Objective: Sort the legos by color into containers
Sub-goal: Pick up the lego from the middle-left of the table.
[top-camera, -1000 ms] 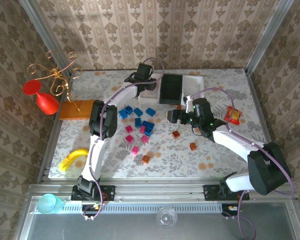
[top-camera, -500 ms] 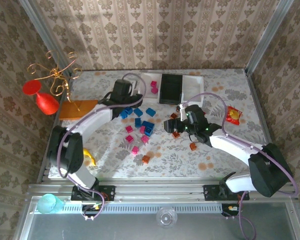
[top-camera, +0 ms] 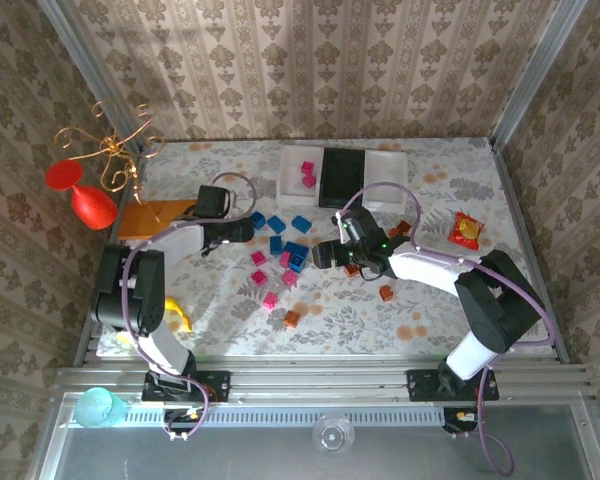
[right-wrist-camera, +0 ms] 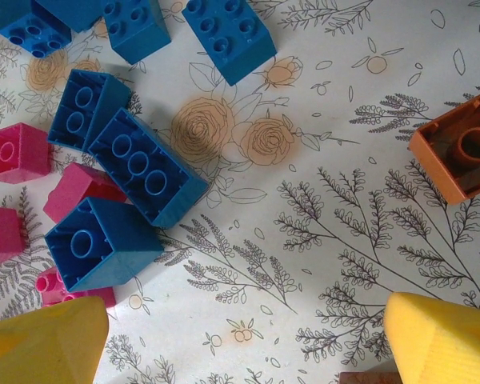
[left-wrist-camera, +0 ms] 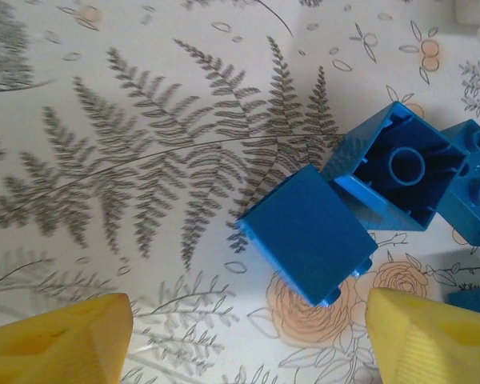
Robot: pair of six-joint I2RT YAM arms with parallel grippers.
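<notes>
Left arm (top-camera: 175, 243): swung back off the left tray (top-camera: 288, 186) and dropped down beside the blue pile (top-camera: 276, 243), all inside a second!
Left jaws: opened on the way and now spread wide, nothing held; one blue brick (left-wrist-camera: 308, 232) lies on the table (left-wrist-camera: 104, 160) just ahead, between the tips.
Delivery: two pink bricks (top-camera: 307, 174) sit in that left tray, so the drop looks made.
Right arm (top-camera: 430, 268): slid left, away from the black tray (top-camera: 342, 178), into the middle of the scatter.
Right jaws: wide open, empty, hovering over blue and pink legos, an orange brick (right-wrist-camera: 460, 152) off to one side.
Still loose: pink (top-camera: 259, 277) and orange (top-camera: 386, 293) legos lie on the table near the blue pile.
Right tray (top-camera: 392, 160): waiting at the far edge.
Read: pink has a home; blue and orange are barely started, and both arms seem lined up for fresh picks.
</notes>
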